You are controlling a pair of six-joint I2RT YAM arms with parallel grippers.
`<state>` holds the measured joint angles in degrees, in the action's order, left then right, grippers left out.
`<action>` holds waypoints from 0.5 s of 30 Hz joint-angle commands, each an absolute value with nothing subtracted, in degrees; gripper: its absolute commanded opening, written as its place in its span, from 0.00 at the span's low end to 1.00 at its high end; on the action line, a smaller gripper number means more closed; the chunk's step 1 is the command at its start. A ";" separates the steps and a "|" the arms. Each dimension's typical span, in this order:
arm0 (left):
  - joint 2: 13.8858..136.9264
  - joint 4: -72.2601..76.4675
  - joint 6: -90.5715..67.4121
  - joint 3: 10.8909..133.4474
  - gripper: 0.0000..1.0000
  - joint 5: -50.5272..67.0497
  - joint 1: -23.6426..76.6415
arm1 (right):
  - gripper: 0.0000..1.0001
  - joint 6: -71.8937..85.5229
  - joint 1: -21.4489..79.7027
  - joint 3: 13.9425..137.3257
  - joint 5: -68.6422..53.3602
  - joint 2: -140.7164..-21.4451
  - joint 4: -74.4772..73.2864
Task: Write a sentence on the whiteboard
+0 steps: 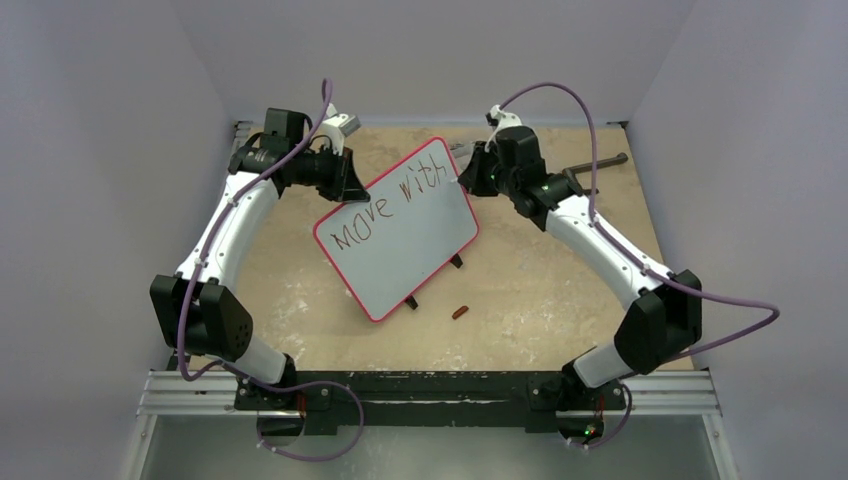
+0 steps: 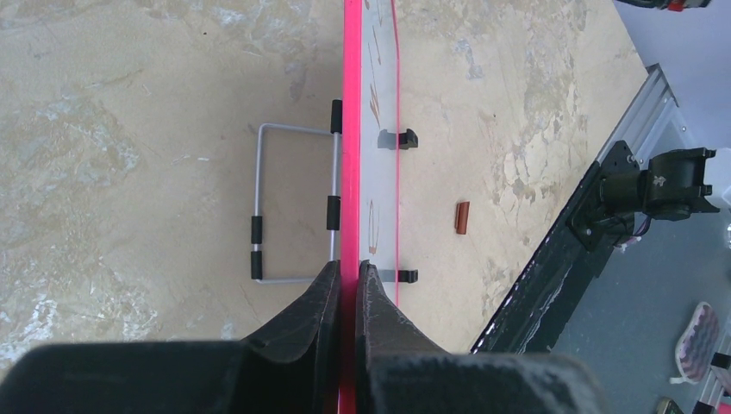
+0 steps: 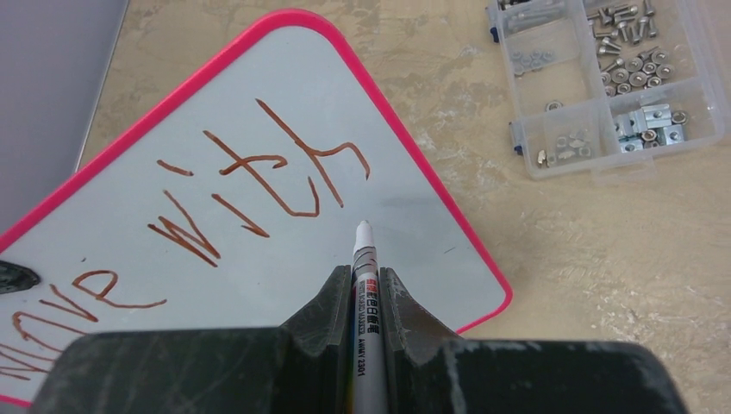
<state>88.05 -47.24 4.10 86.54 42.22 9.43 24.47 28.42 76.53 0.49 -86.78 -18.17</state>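
The whiteboard point(image 1: 400, 232) with a red rim stands tilted on its black feet in the middle of the table. It also shows in the right wrist view point(image 3: 259, 172), and edge-on in the left wrist view point(image 2: 349, 129). The sentence point(image 1: 392, 198) reads "move with" in reddish-brown strokes; it also shows in the right wrist view point(image 3: 259, 185). My left gripper point(image 2: 346, 274) is shut on the board's red rim at its top edge. My right gripper point(image 3: 359, 280) is shut on a white marker point(image 3: 365, 285), whose tip is just below the "h".
A clear parts box point(image 3: 603, 78) with screws and nuts lies right of the board. A small reddish-brown marker cap point(image 1: 460, 313) lies on the table in front of the board. A wire stand point(image 2: 284, 207) folds out behind the board.
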 commanded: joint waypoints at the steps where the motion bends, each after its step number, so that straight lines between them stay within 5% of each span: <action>1: 86.07 -43.65 6.42 87.63 0.00 41.40 9.32 | 0.00 23.65 28.30 80.44 0.11 -82.07 -19.52; 15: 85.48 -42.48 5.18 86.20 0.00 41.33 9.40 | 0.00 24.44 28.37 74.16 -8.32 -75.68 -18.94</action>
<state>88.05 -47.09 4.03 86.41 42.22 9.43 24.45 28.42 76.60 -3.42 -77.14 -19.97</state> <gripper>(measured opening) 0.044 0.089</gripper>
